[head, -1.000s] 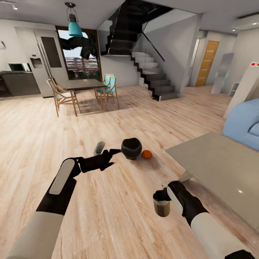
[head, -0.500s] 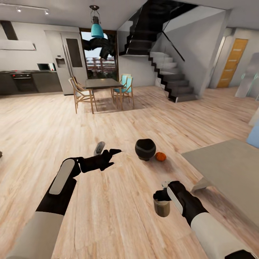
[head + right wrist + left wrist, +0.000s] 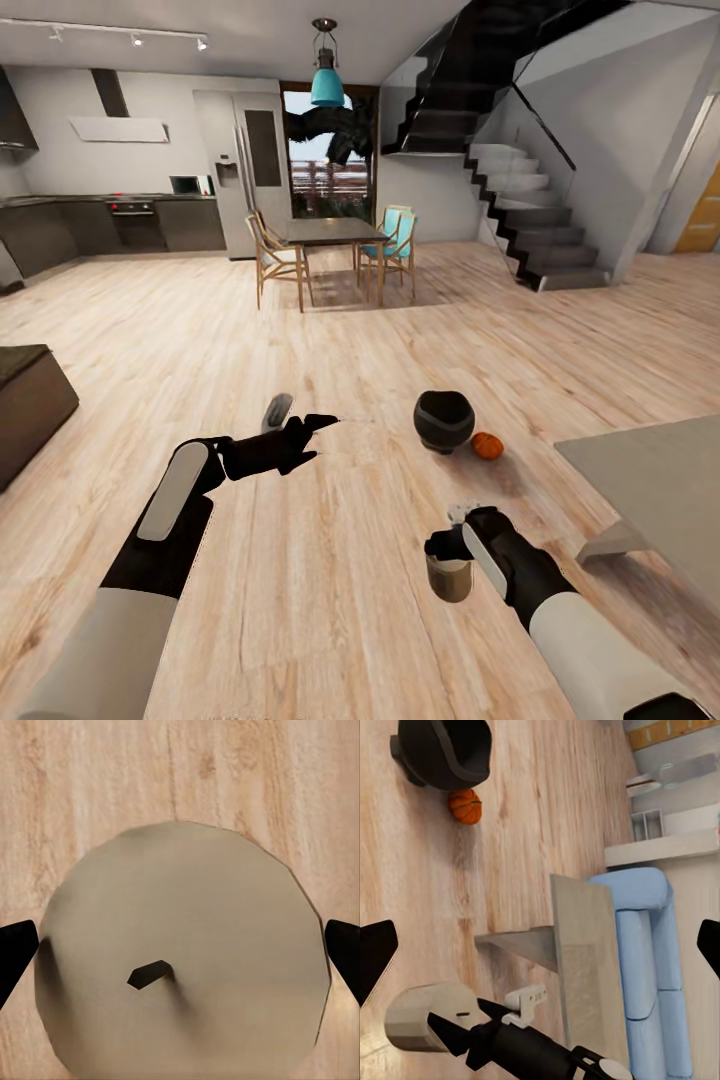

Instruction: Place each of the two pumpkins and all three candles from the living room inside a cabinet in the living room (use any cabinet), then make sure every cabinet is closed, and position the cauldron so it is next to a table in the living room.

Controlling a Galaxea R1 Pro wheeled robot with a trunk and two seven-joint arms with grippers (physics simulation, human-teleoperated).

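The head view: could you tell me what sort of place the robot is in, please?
Probably an open-plan home: a kitchen at the back, a dining table with chairs, a staircase, and a blue sofa by the coffee table.

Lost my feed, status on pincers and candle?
Right pincer shut on candle. Left pincer open, empty. Cauldron, pumpkin on floor ahead.

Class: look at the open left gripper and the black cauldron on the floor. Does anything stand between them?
Nothing visible does. Bare wooden floor lies between the left gripper and the cauldron; the pumpkin sits on the cauldron's far side.
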